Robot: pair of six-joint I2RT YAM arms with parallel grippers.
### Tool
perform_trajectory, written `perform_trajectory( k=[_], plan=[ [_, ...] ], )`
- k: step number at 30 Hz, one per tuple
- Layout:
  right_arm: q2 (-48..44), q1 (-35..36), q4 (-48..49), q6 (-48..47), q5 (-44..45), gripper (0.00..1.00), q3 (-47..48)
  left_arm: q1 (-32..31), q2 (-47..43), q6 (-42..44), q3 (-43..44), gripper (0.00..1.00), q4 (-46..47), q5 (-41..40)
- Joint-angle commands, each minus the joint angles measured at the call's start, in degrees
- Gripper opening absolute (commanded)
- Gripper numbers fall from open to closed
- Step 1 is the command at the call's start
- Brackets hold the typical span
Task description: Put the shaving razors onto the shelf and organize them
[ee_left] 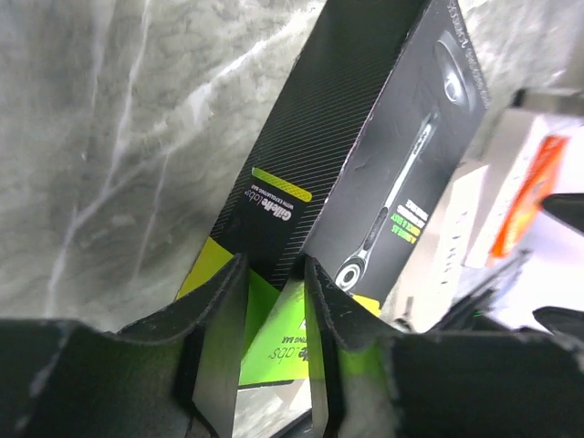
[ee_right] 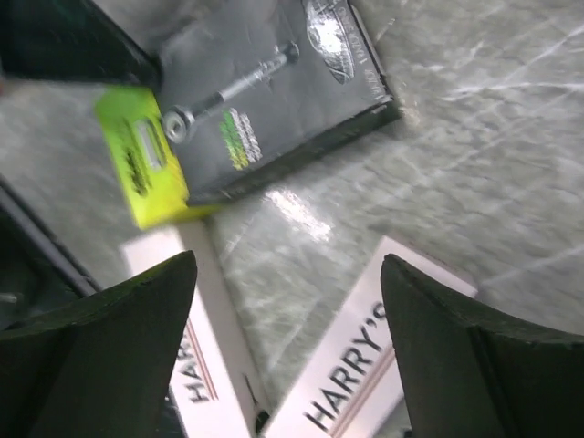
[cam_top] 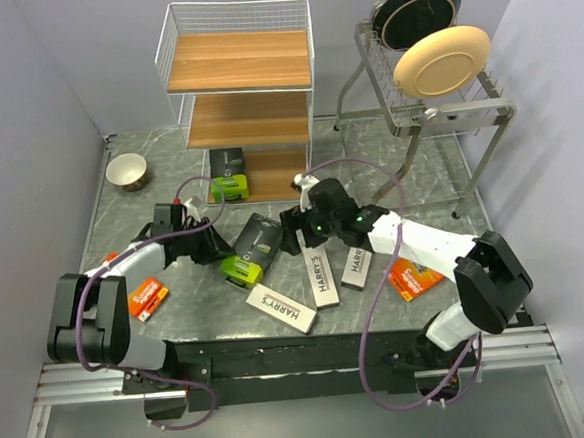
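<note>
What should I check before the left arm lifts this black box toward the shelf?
1. Alignment: left gripper straddles the black box at its lime-green end: ok.
2. Firm hold by the left gripper: cannot tell.
3. The right gripper open and empty: ok.
4. The right gripper off the black box: ok, it hangs over the HARRY'S boxes.
5. Free middle tier on the shelf: ok.

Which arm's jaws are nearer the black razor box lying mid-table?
Left. The left gripper has its jaws astride the green end of the black razor box; the right gripper hangs open over the white HARRY'S boxes beside it.
</note>
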Motion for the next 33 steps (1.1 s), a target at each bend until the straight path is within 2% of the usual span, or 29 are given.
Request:
perform_trajectory(
  k=[1,6,9,11,19,23,29,33],
  plan=[
    [2.5,-5.0,6.3,15.2,-10.8,0.91,-0.8,0.6,-1.7,-9.1,-9.0,0.16,3.6,1.1],
    [5.2,-6.3,12.5,21.3,-17.1,0.91,-5.1,1.0,-0.7,-12.9,-12.0,0.14,6.6,1.7],
    [7.6,-6.0,15.9,23.4,-18.7,0.9,-6.7,1.7,1.9,-12.6,-11.2,0.08,5.5,0.6],
    [8.5,-5.6,18.0,24.2,-19.3,0.91,-7.2,2.2,3.4,-12.0,-9.8,0.08,3.8,-1.6],
    [16.3,-1.8,17.9,26.6,-21.1,0.91,1.1,5.9,1.3,-9.9,-10.9,0.08,-2.1,-6.6],
    [19.6,0.2,14.7,25.2,-20.5,0.91,5.3,6.0,-0.3,-9.5,-12.2,0.09,-1.3,-7.0],
    [20.8,0.9,17.1,28.4,-19.8,0.91,5.3,5.8,-1.0,-9.8,-11.5,0.1,0.2,-5.0],
    [21.0,1.5,18.5,28.6,-20.7,0.79,5.1,3.9,-1.4,-11.3,-11.3,0.12,2.2,-2.1]
  ],
)
